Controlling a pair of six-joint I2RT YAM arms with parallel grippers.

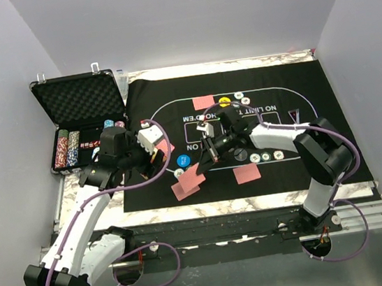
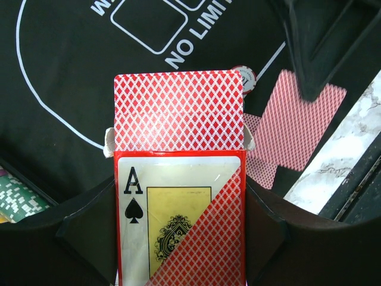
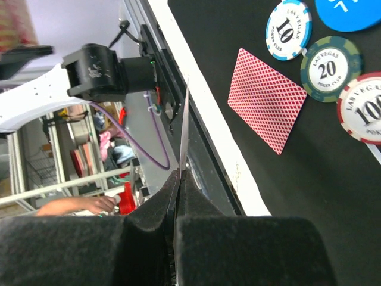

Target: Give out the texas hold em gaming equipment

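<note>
"Which arm is holding the box?"

"The left one. The left gripper (image 2: 178,235) is clamping the red-orange card box (image 2: 178,113) by its long sides, with its jaws standing partly apart around it and a dark finger (image 2: 89,226) pressing in on each side. The ace of spades face is looking up at the wrist camera, and the red-patterned end is pointing out over the black felt mat (image 2: 59,89)."

"And the right arm?"

"The right gripper (image 3: 177,179) is pinching a single held card (image 3: 185,119) with its jaws squeezed fully together. From the wrist I'm seeing that card edge-on, as a thin line. The gripper is hanging over the near-left part of the printed oval."

"Where's everything else lying?"

"One red-backed far card (image 1: 203,102) is lying at the far edge of the oval, with the yellow disc (image 1: 223,100) just beside it. A near card (image 1: 246,173) is sitting at the near edge, and a row of chips (image 1: 266,156) is lying just beyond it. Another card is lying toward the left, near the blue disc (image 1: 183,161). The open case (image 1: 80,101) is sitting off the mat's left side, with stacked chips (image 1: 68,148) inside it."
</note>
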